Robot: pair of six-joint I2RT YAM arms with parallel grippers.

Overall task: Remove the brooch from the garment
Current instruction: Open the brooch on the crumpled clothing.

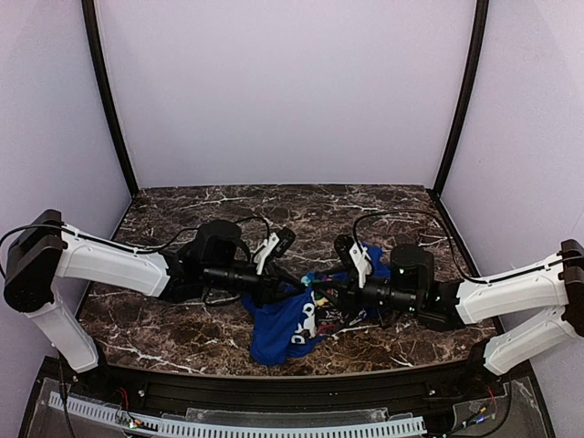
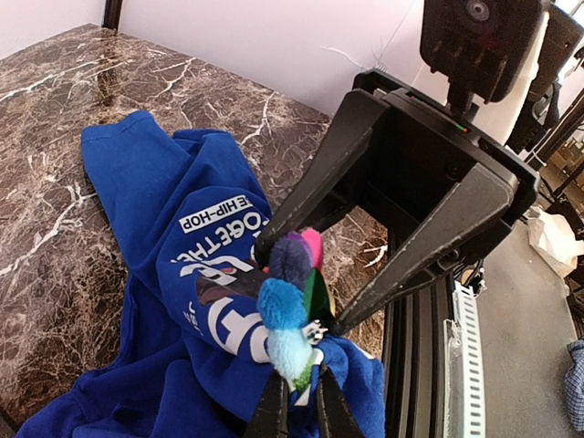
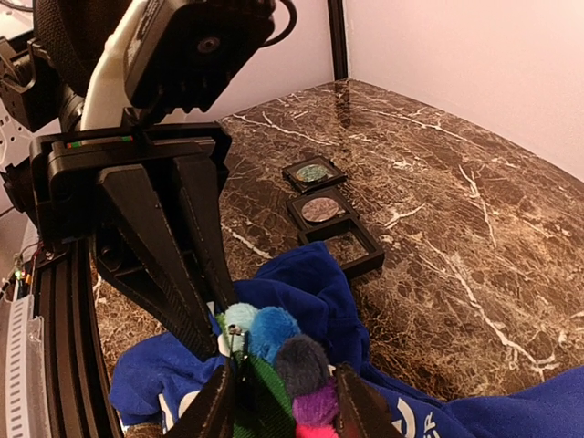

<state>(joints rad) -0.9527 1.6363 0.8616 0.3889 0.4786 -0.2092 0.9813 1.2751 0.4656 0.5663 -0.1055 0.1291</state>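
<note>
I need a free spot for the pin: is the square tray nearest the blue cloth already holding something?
No, the nearest tray shows only bare marble pattern inside its dark frame.

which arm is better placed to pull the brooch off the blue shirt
Probably left: the left fingers are shut on the brooch at its light-blue end, while the right fingers stand open either side of it, gripping nothing.

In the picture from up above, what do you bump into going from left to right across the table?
First the left arm → left gripper → brooch → right gripper → right arm. The blue shirt spreads under the middle ones, so it has no single spot.
</note>
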